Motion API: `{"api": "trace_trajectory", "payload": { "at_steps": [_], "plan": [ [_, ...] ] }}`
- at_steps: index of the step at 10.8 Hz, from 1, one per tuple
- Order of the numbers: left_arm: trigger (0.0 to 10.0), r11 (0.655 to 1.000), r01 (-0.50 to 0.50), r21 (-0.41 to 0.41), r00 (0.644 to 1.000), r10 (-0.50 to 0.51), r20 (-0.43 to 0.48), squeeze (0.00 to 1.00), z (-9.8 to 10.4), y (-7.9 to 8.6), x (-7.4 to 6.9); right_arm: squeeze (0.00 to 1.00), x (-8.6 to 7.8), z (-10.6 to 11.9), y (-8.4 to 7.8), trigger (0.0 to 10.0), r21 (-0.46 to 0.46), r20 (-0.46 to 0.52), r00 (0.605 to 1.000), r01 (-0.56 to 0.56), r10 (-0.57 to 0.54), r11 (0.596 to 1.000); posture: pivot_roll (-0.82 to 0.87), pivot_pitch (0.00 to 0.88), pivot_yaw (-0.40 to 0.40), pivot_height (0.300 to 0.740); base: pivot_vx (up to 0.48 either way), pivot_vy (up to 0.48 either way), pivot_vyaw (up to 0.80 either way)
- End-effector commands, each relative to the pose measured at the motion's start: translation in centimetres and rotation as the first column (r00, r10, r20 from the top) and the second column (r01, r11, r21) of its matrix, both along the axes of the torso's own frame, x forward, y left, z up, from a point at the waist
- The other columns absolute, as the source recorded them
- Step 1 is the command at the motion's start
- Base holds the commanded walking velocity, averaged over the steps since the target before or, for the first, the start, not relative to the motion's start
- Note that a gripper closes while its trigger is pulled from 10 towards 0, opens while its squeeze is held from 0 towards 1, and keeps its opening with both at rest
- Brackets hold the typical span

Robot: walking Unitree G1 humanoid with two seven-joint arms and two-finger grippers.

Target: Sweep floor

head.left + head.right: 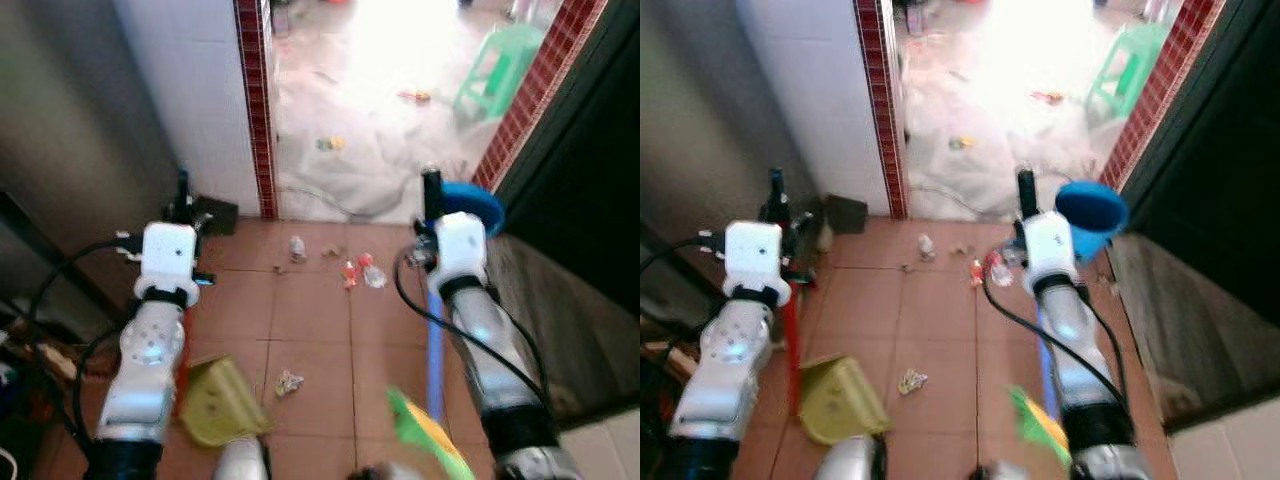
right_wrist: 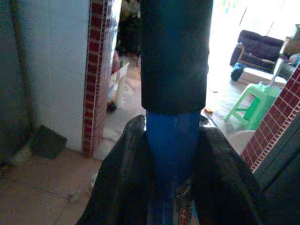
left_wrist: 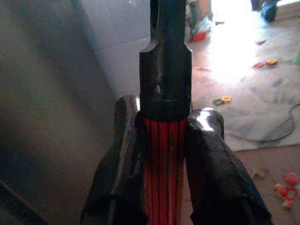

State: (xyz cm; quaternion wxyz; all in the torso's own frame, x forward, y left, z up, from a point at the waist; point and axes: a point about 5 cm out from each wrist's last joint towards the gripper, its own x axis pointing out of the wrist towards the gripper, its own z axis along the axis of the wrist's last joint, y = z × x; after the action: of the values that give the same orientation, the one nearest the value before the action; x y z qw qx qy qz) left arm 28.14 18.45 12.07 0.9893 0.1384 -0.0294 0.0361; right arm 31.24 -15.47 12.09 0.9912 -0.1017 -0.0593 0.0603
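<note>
My left gripper [image 3: 165,123] is shut on a red ribbed handle with a black top [image 3: 165,70]. That handle runs down to a yellow-green dustpan [image 1: 214,402] on the tiles by my left arm. My right gripper [image 2: 173,129] is shut on a blue broom handle [image 1: 434,345] just under its black grip [image 2: 173,51]. The broom's green and yellow bristles [image 1: 428,430] sit low at the near right. On the terracotta tiles lie a crumpled scrap [image 1: 289,381], a small white bit [image 1: 297,247] and red and white wrappers [image 1: 360,270].
A white tiled wall with a red brick edge [image 1: 255,110] stands ahead on the left. A blue bucket [image 1: 474,204] sits by the right brick post. Beyond the doorway are more litter [image 1: 330,143], a cable and a green stool [image 1: 500,62]. A black object [image 1: 216,215] leans at the wall's foot.
</note>
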Motion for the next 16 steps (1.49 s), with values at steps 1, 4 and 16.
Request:
{"api": "trace_trajectory", "payload": {
  "at_steps": [1,4,16],
  "plan": [
    [10.0,1.0,0.015,0.011,0.996,-0.016,0.091,0.0,1.8,-0.4,0.5,0.0,0.4,0.9,-0.2,10.0,0.031,0.038,0.999,0.006,-0.007,1.0,-0.04,0.054,0.013,0.74,0.0,0.0,0.0],
    [10.0,0.999,-0.01,-0.038,0.998,0.012,0.056,0.0,0.8,-0.6,1.6,0.0,1.6,2.2,-0.5,10.0,0.056,0.076,0.996,0.042,-0.046,0.998,-0.04,0.059,0.007,0.74,0.0,0.0,0.0],
    [10.0,0.985,0.159,-0.074,0.987,-0.16,-0.012,0.0,-0.9,-7.4,4.4,0.0,4.2,5.3,-0.9,10.0,0.09,0.167,0.98,0.091,-0.105,0.992,-0.06,0.065,0.01,0.74,0.0,0.0,0.0]
  ]
}}
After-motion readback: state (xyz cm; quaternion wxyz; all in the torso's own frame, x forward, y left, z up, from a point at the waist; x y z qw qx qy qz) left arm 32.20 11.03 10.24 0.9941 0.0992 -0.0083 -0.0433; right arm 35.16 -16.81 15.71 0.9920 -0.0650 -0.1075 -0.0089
